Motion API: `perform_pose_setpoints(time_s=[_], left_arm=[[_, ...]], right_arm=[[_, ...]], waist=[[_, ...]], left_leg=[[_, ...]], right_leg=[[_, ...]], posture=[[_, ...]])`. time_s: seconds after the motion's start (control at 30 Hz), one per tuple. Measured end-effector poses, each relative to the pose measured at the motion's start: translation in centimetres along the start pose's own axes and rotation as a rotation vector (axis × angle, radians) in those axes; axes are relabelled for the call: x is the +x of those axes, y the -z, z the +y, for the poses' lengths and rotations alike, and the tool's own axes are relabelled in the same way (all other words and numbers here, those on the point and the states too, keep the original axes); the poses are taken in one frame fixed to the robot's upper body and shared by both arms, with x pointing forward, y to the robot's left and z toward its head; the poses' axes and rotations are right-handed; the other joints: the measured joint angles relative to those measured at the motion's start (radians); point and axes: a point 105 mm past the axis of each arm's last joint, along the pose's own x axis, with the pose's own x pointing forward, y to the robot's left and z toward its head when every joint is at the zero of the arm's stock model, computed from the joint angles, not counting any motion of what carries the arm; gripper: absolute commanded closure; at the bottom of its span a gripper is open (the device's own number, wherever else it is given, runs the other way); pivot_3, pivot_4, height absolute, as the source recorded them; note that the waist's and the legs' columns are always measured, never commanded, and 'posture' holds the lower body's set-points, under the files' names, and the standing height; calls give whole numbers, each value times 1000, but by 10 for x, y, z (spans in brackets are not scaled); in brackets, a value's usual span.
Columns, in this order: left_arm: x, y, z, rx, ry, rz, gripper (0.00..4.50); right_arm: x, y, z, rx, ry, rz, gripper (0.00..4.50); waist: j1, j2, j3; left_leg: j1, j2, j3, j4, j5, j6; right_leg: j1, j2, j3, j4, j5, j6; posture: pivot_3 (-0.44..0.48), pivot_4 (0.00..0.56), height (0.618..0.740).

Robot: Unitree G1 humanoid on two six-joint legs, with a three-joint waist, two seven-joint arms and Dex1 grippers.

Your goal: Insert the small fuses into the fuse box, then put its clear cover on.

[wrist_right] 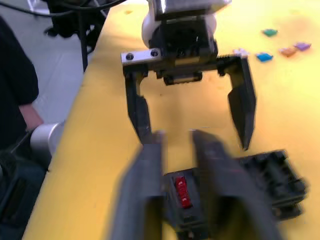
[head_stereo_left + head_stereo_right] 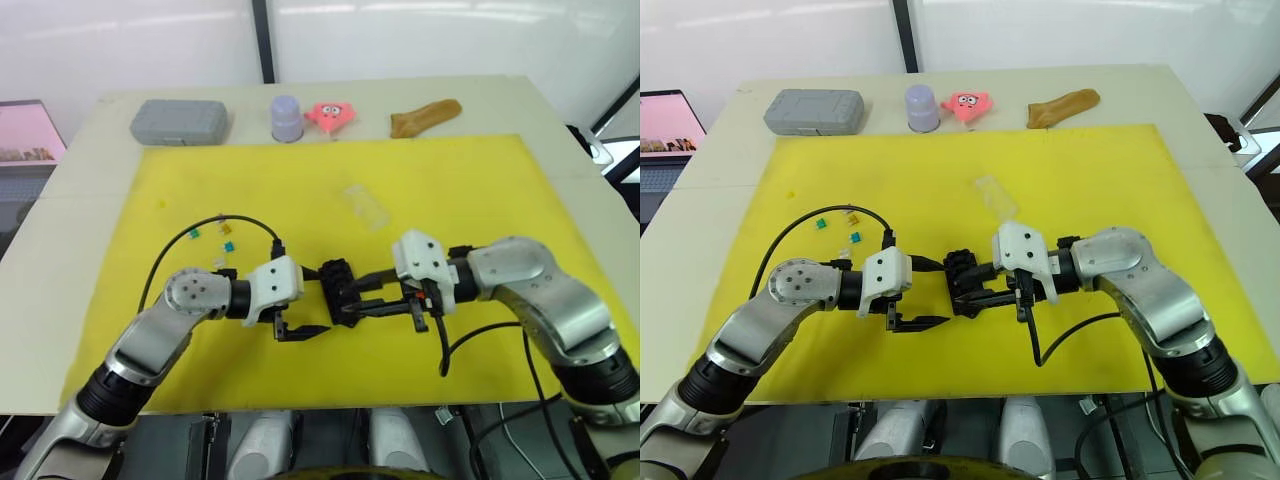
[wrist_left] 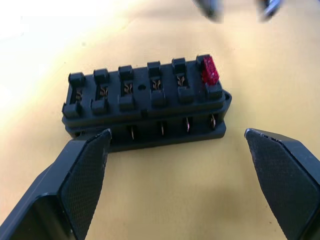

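Right end effector, fingers slightly apart over the red fuse seated in an end slot of the fuse box on the yellow mat; release cleanly, while the open left end effector stands beside the box.

Table: yellow mat, grey case, cup.

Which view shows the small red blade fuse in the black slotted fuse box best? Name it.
The left wrist view: the small red blade fuse sits sharp in the black slotted fuse box's end slot. The right wrist view shows it blurred between the right pincer's fingers; the eye views barely resolve it.
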Motion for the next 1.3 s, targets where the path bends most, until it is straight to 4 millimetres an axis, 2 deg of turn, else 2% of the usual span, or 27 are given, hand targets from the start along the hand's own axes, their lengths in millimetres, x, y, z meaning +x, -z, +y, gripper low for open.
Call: perform_pose_setpoints(time_s=[0.13,0.3,0.6,0.83,0.93,1.0,1.1,1.23,1.3], left_arm=[[1,-1,0,2,3,-6,0],[1,-1,0,3,4,-4,0],[-1,-4,4,9,-8,-4,0],[-6,-15,10,-32,-27,-76,0],[-22,-22,13,-67,-54,-122,0],[-34,-24,15,-179,-74,-167,0],[-67,-10,8,-394,-116,-178,0],[-104,8,4,-550,-242,-177,0],[-138,21,1,-639,-342,-172,0]], right_arm=[[4,3,-2,33,23,-31,4478],[4,19,-1,90,35,-9,4478],[8,32,-2,-6,48,82,4478],[0,24,-5,40,90,29,4478],[-19,2,-13,56,184,-50,4478],[-37,-7,-15,83,239,-69,4478],[-73,-5,-15,167,344,-48,3585],[-115,4,-22,227,503,-6,1532],[-138,12,-25,248,582,27,498]], waist=[[-2,0,0],[-1,0,0],[-1,-1,-1],[0,-2,-1],[-1,-1,-1],[-1,-1,-1],[-1,-1,-1],[1,-1,-1],[0,-1,-1]], left_leg=[[0,0,0,0,0,0],[0,0,0,0,0,0],[2,0,0,0,0,0],[2,0,-1,0,0,0],[2,0,-1,-1,0,0],[2,0,-1,-1,0,0],[2,0,-1,-1,0,0],[2,0,0,-1,0,0],[3,0,0,-2,0,1]], right_leg=[[0,0,0,0,0,0],[0,0,0,0,0,0],[2,0,0,0,0,0],[2,0,0,0,0,0],[2,0,0,0,0,0],[2,0,0,0,0,0],[2,0,0,0,0,0],[2,1,0,0,0,0],[2,0,1,0,0,0]], posture=[[0,150,740],[0,150,740],[0,150,740],[0,150,740],[0,150,740],[0,150,740],[0,150,740],[0,150,740],[0,150,740]])
